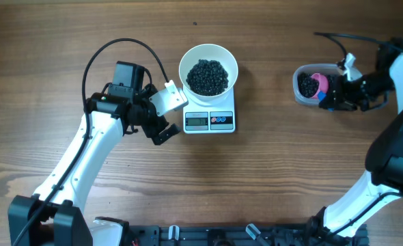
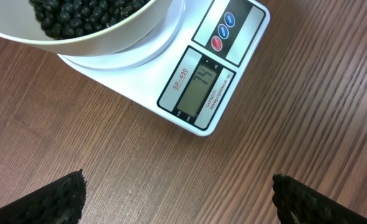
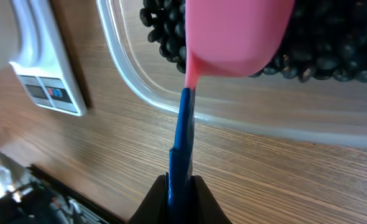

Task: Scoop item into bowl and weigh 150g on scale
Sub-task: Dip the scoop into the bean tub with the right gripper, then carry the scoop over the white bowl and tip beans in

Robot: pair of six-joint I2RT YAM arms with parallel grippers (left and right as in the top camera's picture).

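The left gripper [image 1: 170, 115] stands wide open, holding nothing, just left of the scale [image 1: 210, 121]. The bowl [image 1: 187, 60] sits on the scale's far part, with beans [image 1: 207, 76] in it. At far right, the right gripper [image 3: 180, 185] is clenched on the scoop [image 3: 236, 37] by its blue handle, with the pink cup in the tub [image 1: 298, 87] of beans.

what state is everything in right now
round white bowl: holds small black beans, sits on scale
white digital scale: display on
clear plastic tub: holds beans
pink scoop with blue handle: in tub
left gripper: open, empty
right gripper: shut on scoop handle
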